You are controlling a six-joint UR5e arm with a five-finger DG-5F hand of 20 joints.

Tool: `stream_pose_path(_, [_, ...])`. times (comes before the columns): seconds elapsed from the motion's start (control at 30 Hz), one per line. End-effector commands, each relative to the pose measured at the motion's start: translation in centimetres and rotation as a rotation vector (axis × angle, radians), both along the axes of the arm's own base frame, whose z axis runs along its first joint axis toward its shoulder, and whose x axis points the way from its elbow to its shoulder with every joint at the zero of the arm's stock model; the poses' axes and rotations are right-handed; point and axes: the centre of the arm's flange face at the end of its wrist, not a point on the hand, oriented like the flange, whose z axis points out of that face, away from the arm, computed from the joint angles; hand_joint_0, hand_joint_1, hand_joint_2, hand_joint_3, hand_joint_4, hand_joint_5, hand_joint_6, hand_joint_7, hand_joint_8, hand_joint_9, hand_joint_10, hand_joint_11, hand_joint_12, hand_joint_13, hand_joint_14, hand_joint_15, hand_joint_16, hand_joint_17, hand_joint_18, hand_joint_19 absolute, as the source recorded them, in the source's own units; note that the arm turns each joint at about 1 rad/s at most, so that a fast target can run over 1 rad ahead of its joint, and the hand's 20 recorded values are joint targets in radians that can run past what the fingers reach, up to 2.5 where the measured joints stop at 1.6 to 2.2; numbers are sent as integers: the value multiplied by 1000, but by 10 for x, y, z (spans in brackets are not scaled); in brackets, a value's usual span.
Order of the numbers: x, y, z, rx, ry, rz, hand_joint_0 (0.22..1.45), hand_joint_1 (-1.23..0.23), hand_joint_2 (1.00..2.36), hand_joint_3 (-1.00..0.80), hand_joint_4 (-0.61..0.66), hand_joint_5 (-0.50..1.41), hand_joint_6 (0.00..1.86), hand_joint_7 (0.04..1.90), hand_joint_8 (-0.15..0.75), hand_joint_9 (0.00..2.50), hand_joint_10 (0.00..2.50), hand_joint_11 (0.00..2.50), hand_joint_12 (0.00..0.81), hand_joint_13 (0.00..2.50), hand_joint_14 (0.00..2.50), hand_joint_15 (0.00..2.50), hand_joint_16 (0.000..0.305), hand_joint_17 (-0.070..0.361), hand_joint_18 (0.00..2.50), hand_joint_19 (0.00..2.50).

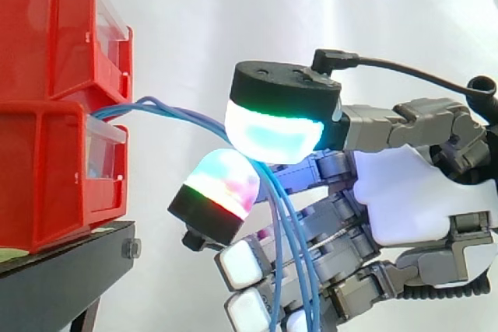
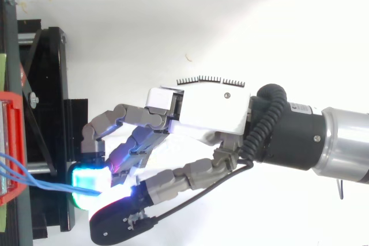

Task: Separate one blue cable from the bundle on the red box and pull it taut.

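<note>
My hand [image 1: 420, 200] enters from the right of the side view with its fingers curled toward the two stacked bins, the upper red bin [image 1: 47, 29] and the lower red bin [image 1: 47, 169]. Both bins stand on the black stand [image 1: 62, 270], in front of the white curtain [image 1: 311, 5]. The blue cables [image 1: 180, 114] leave the gap between the two bins at their right face. From there they run rightward in a shallow arc, not a straight line. They then pass between two of my fingertips: an upper pad [image 1: 272, 134] glowing white, cyan and green, and a lower pad [image 1: 222, 184] glowing white, magenta and red. These two pads are closed on the cables in a pinch. I cannot tell whether one strand is held apart from the others, because several strands enter the pinch together. Past the pinch, the strands hang downward in front of my remaining curled fingers, whose pads glow white near the bottom edge. In the top view, my hand [image 2: 213, 110] reaches leftward with the palm's white cover facing up. The cables [image 2: 52, 186] run from the red bin [image 2: 17, 119] at the left edge across the stand [image 2: 49, 84] to the cyan-glowing pad. The pinch point lies just beside the bins, not touching them.
</note>
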Motion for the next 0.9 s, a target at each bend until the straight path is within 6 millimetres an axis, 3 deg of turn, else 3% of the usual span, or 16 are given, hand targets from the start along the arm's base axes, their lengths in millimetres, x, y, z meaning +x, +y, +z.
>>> stream_pose_path(0.0, [0, 0, 0, 0, 0, 0, 730, -921, 1018, -195, 94, -211, 858, 1089, 273, 784, 16, 567, 331, 817, 14, 454, 54, 120, 667, 682])
stream_pose_path(0.13, [0, 0, 0, 0, 0, 0, 748, -937, 1014, -288, 80, -215, 861, 1088, 263, 761, 18, 561, 326, 809, 16, 453, 54, 120, 672, 680])
stream_pose_path(0.27, [0, 0, 0, 0, 0, 0, 718, -956, 1000, -500, 85, -216, 862, 1076, 261, 753, 16, 562, 325, 811, 14, 452, 54, 121, 682, 666])
stream_pose_path(0.43, [0, 0, 0, 0, 0, 0, 594, -843, 1000, -500, 124, -205, 860, 1087, 283, 827, 16, 577, 335, 842, 14, 468, 54, 121, 680, 704])
stream_pose_path(0.5, [0, 0, 0, -1, 0, 0, 534, -721, 1000, -500, 150, -193, 855, 1105, 302, 876, 17, 564, 352, 872, 14, 477, 56, 126, 701, 703])
stream_pose_path(0.77, [0, 0, 0, -2, 0, -1, 520, -627, 1000, -500, 149, -179, 842, 1130, 316, 931, 18, 570, 363, 895, 14, 483, 58, 130, 702, 727])
stream_pose_path(0.87, [0, 0, 0, 0, 0, -1, 553, -643, 1006, -378, 155, -177, 840, 1141, 320, 942, 18, 571, 368, 899, 14, 487, 58, 132, 705, 734])
